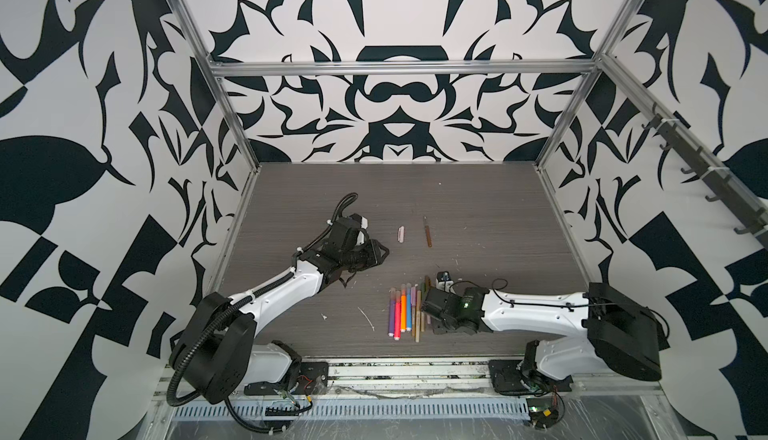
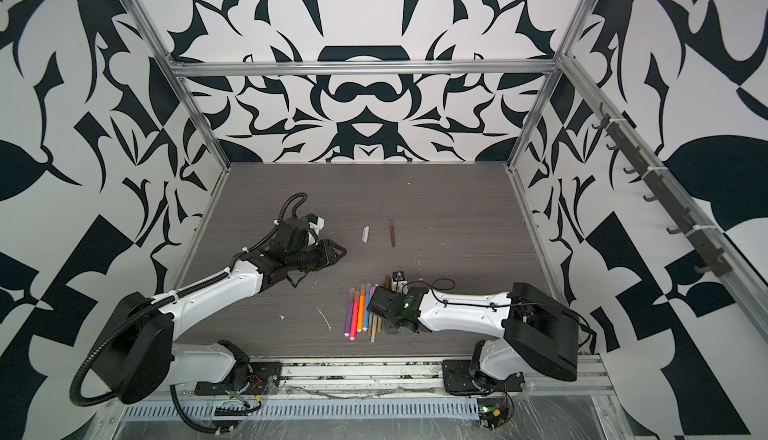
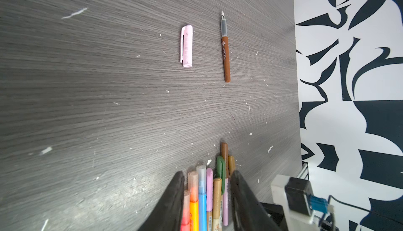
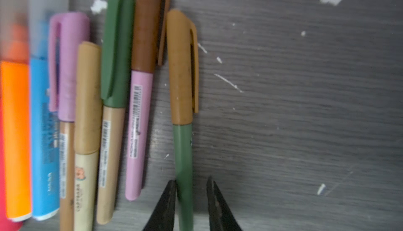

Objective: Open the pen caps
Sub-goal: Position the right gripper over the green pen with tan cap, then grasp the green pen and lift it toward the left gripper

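The gray counter (image 1: 498,217) carried everything. The left end effector (image 3: 207,172) hung released and empty. The right end effector (image 4: 192,179) straddled a green pen (image 4: 184,164), jaws parted and not clenched. The pen wore its tan cap (image 4: 182,66) at the edge of the capped bunch (image 1: 405,309). Farther back lay an uncapped brown pen (image 3: 226,53), and near it a loose pink cap (image 3: 186,45).

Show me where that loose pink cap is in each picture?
A top view: pink cap mid-table, just left of the brown pen.
A top view: same spot, pen to its right.
Left wrist: cap lying alongside the pen.
Right wrist: not in it.
Landmark: the uncapped brown pen.
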You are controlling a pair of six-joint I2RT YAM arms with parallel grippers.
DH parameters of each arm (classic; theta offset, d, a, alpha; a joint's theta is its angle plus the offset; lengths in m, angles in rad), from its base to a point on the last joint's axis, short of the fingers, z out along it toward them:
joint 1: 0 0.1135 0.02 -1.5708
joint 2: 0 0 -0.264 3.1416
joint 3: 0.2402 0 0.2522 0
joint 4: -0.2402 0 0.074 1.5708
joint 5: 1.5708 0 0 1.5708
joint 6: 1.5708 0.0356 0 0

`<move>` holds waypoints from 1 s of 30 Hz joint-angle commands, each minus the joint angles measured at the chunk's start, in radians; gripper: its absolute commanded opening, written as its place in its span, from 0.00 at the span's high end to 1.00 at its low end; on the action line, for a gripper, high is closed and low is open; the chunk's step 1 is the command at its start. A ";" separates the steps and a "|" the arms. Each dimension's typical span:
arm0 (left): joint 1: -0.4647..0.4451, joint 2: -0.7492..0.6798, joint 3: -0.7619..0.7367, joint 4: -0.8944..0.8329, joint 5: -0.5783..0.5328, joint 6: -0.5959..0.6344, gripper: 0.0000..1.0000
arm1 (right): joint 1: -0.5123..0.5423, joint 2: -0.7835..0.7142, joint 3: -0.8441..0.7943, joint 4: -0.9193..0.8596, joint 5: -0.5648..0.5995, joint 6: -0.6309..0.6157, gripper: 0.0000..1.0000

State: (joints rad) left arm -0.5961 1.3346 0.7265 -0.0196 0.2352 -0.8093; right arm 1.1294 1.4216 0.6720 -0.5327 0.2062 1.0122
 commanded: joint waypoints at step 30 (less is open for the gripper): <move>-0.111 0.209 0.016 0.331 0.224 -0.200 0.57 | -0.202 -0.390 -0.024 0.108 -0.245 -0.255 0.99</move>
State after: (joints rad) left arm -0.6876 1.5135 0.7506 0.1974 0.4232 -0.9272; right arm 0.9298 1.0336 0.6495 -0.5098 0.0330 0.7826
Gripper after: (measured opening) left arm 0.429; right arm 0.117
